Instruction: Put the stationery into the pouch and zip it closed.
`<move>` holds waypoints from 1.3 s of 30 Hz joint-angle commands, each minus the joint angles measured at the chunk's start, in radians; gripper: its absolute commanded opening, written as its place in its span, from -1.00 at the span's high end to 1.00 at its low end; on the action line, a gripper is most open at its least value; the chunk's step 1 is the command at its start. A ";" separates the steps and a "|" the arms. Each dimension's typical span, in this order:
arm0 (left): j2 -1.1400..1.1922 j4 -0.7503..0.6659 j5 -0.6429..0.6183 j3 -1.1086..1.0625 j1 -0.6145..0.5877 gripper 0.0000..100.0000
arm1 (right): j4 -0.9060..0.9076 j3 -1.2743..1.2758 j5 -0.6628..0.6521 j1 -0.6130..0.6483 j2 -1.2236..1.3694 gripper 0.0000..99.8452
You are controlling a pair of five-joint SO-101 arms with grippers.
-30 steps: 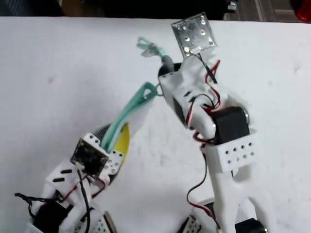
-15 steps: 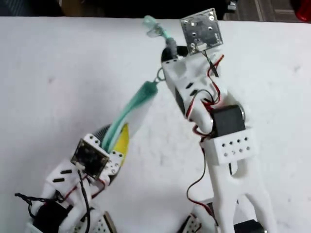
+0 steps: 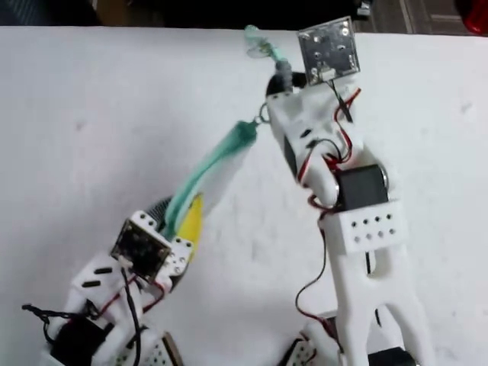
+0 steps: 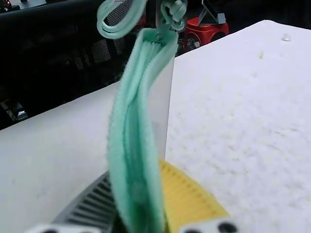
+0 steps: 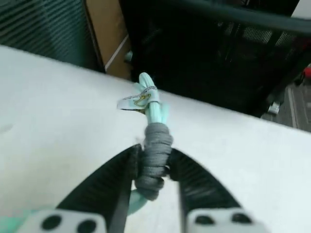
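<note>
Stretching across the white table (image 3: 91, 114) between the two arms, the pouch (image 3: 210, 171) lies on a slant, white in the body with a mint-green zipper tape (image 4: 133, 160) along its upper edge. Its near end sits in the left gripper (image 3: 179, 221), whose yellow finger (image 4: 187, 201) and grey ribbed finger (image 4: 92, 208) are pressed against either side of the fabric, pinching it. From the left wrist view the two sides of the tape lie together along the length of the pouch, and the slider with its metal ring (image 4: 172, 12) is at the far end.

At that far end the ring (image 3: 261, 118) joins the zipper pull cord (image 3: 267, 49), a mint loop bound with a grey wrapping (image 5: 154, 145). The right gripper (image 5: 152, 162) holds this wrapping: its two black jaws are closed on it from both sides, with the mint loop and a small tag (image 5: 136, 100) sticking out beyond the tips. In the high view the right gripper (image 3: 278, 88) is near the table's far edge, just beyond the pouch's end, and the cord points away toward that edge. The pouch looks raised off the table between the two grips, though how high cannot be told.
</note>
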State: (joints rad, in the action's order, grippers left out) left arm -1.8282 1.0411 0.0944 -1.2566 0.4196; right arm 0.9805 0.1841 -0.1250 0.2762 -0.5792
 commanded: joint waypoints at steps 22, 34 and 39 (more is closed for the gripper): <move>-0.001 0.054 0.008 0.043 -0.001 0.96 | 0.685 -0.568 0.382 0.453 0.206 0.39; -0.001 0.055 0.008 0.044 -0.001 0.96 | 0.736 -0.752 0.411 0.476 0.432 0.39; -0.001 0.057 0.009 0.044 -0.001 0.96 | 0.737 -0.752 0.411 0.470 0.483 0.39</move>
State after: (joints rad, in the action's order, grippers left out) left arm -1.8328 1.0840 0.0913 -1.2444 0.4120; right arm 1.6955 -0.5386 0.2816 0.7334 -0.1097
